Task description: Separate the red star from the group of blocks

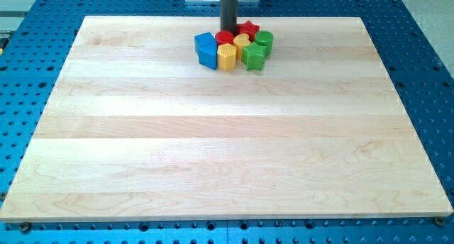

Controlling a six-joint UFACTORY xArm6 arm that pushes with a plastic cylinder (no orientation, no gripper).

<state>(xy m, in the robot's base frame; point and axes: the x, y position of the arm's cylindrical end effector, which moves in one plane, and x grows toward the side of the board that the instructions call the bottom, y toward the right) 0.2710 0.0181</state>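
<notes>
Blocks are gathered in one tight cluster near the view's top, on a pale wooden board [227,145] that lies on a blue perforated table [425,67]. The red star-shaped block [247,28] is found at the cluster's upper right, partly hidden behind the others and touching its neighbours. Just to the view's left of it, a dark straight rod comes down from the top edge, and my tip [228,32] is seen at the cluster's back, between the red star-shaped block and a red round block [224,37] in front of the rod. Whether the tip touches either block cannot be told. The rod is a single bare piece with nothing held on it.

A blue block [206,50] of angular shape sits at the cluster's left end. Beside it stands a yellow hexagonal block [227,57], and a second small yellow block [242,41] lies in the middle. A green star-like block [254,56] is placed at the lower right, with a green cylindrical block [264,40] just above it.
</notes>
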